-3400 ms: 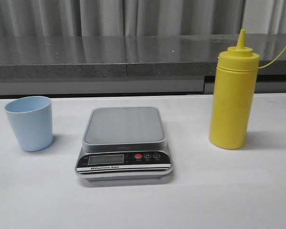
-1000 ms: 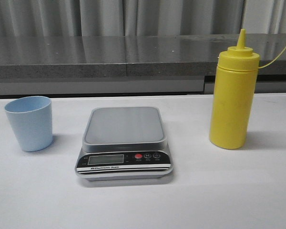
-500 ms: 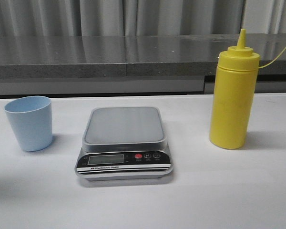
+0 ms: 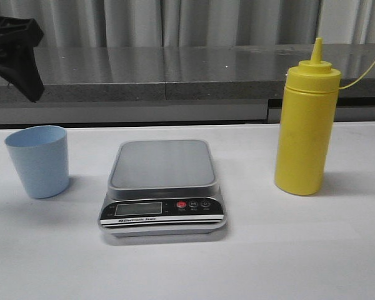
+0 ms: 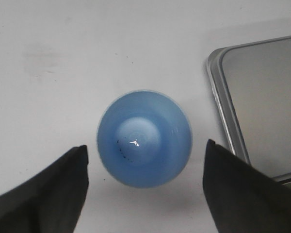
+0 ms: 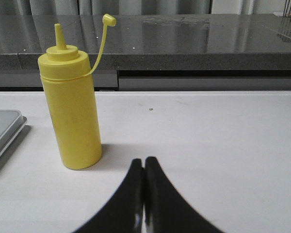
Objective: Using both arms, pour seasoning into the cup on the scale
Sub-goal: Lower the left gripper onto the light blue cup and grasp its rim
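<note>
The light blue cup [image 4: 37, 161] stands upright on the white table, left of the scale [image 4: 162, 165], whose grey platform is bare. My left gripper [image 4: 14, 59] hangs above the cup at the far left. Looking straight down, the left wrist view shows the left gripper [image 5: 146, 146] open wide, its black fingers [image 5: 48, 189] on either side of the cup [image 5: 144, 121] and apart from it. The yellow seasoning bottle [image 4: 305, 125] stands upright right of the scale. My right gripper [image 6: 144, 161] is shut on nothing, low over the table, a short way from the bottle [image 6: 72, 116].
A grey stone ledge [image 4: 175, 75] runs along the back of the table, with curtains behind it. The bottle's cap strap [image 6: 101, 41] arcs up and away from the nozzle. The scale's platform edge [image 5: 218, 111] lies close beside the cup.
My left arm has come into the front view at the upper left, above the cup. Cup, scale and bottle have not moved.
</note>
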Available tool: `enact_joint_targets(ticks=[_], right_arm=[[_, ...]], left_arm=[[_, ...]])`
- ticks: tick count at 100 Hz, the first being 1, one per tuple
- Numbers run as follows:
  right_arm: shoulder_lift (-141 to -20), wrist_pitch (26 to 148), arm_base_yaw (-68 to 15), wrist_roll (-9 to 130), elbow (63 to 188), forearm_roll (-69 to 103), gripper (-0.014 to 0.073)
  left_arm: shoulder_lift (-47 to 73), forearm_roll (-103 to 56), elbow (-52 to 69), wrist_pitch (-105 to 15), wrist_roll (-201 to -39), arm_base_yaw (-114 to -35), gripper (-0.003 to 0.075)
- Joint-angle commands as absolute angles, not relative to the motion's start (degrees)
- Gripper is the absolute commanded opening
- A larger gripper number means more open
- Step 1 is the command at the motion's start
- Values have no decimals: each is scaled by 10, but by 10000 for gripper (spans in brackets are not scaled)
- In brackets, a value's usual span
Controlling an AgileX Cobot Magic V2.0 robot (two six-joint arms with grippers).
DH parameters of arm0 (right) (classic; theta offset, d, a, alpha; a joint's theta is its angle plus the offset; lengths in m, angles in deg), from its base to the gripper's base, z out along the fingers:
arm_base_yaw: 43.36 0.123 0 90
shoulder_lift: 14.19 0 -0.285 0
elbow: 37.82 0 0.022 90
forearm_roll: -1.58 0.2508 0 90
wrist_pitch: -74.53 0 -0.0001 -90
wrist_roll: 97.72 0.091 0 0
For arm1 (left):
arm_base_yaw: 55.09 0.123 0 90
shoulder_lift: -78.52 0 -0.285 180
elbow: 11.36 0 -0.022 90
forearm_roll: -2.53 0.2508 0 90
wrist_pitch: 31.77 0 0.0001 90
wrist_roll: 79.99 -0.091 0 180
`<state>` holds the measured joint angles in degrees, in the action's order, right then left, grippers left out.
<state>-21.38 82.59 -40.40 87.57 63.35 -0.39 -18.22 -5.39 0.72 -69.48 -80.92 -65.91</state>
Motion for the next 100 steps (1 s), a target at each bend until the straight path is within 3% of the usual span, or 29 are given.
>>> enact_joint_targets(ticks=[1,100], right_arm=[[-201,784,-407,874,642,-11,-68],[-201,784,-407,874,642,-11,-68]], left_arm=[[-185,-63,-27,-683,-806,-663,481],[-309,-48,-70,-683,-806,-638,481]])
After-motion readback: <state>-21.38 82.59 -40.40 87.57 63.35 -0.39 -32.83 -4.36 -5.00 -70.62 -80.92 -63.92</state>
